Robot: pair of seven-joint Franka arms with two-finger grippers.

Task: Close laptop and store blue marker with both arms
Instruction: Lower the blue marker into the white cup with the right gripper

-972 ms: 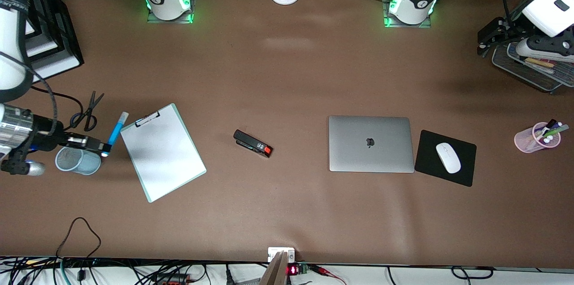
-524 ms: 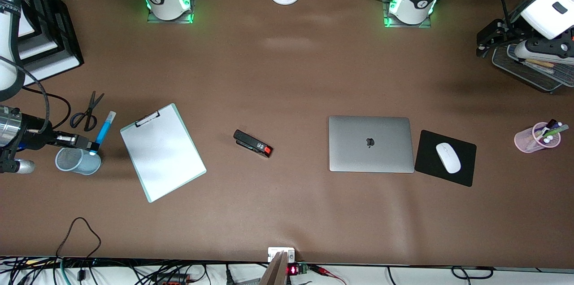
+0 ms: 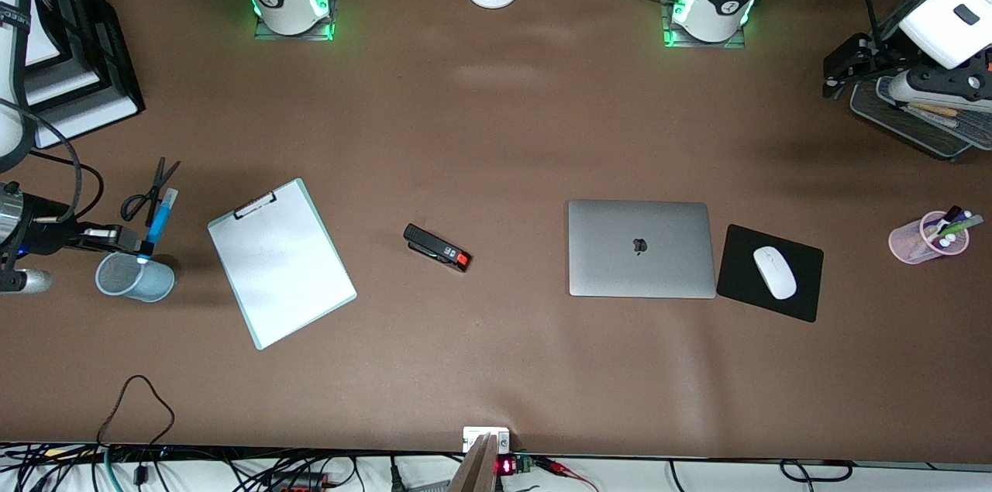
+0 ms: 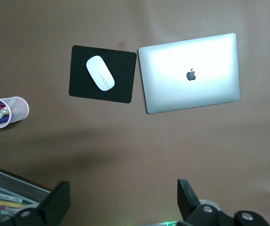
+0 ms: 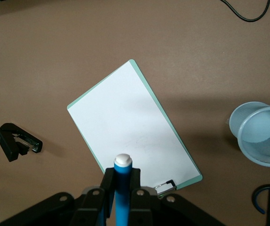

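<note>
The silver-grey laptop (image 3: 641,248) lies shut on the table, apple logo up; it also shows in the left wrist view (image 4: 190,73). My right gripper (image 3: 144,249) is shut on the blue marker (image 3: 158,221) and holds it over the rim of a pale blue mesh cup (image 3: 133,277) at the right arm's end of the table. In the right wrist view the marker (image 5: 122,188) stands between the fingers with its whitish end out. My left gripper (image 3: 845,67) is open and empty, up over the table beside a wire tray (image 3: 914,120).
Scissors (image 3: 147,194) lie beside the cup, farther from the front camera. A clipboard (image 3: 280,262), a black stapler (image 3: 437,247), a black mouse pad (image 3: 806,294) with a white mouse (image 3: 774,272), a pink marker cup (image 3: 928,236) and stacked black trays (image 3: 77,66) also sit on the table.
My right gripper has carried the blue marker from beside the clipboard toward the right arm's end, to over the mesh cup's rim. The left arm has barely moved.
</note>
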